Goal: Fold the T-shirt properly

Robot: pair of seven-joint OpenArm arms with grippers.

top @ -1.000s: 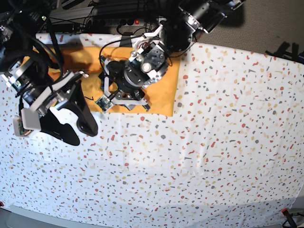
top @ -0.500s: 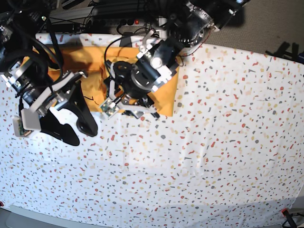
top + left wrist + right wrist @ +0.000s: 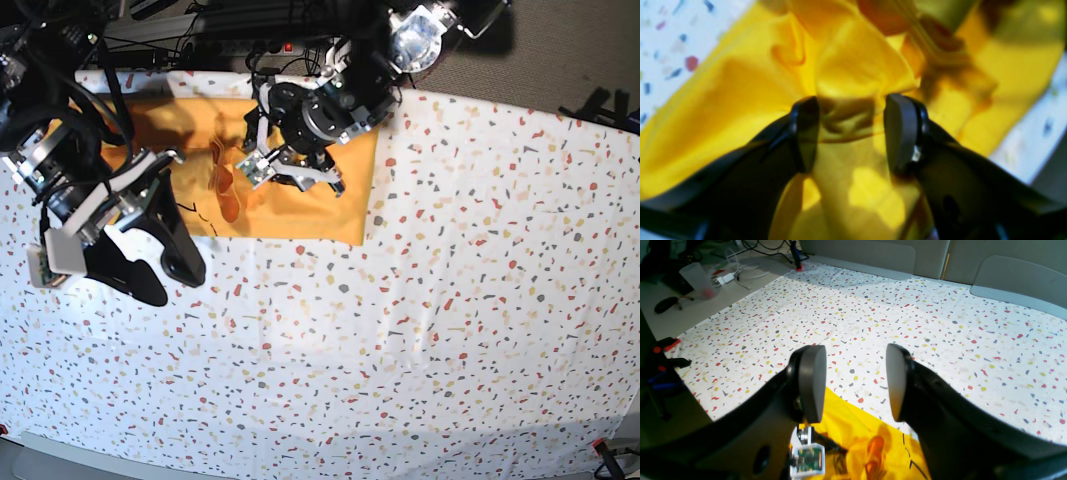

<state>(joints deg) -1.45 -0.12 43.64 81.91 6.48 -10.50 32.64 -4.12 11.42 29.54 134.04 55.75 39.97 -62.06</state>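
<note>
soft mustard t-shirt point(image 3: 340, 205) lies rumpled on speckled cloth point(image 3: 450, 320).

You see a white cloth with coloured terrazzo specks point(image 3: 450, 300) covering the table across most of the frame. In the upper left of the right wrist view, cables point(image 3: 750, 271) and a translucent cup point(image 3: 698, 278) lie on the beige table top. Grey panels point(image 3: 1017, 270) stand along the top.

The left end effector point(image 3: 300, 170) points steeply downward with its two dark fingers point(image 3: 805, 133) spread apart and nothing pinched between them, while the right end effector point(image 3: 160, 265), on its arm well to the side, hangs tilted with its curved fingers point(image 3: 811, 386) likewise parted and empty.
</note>
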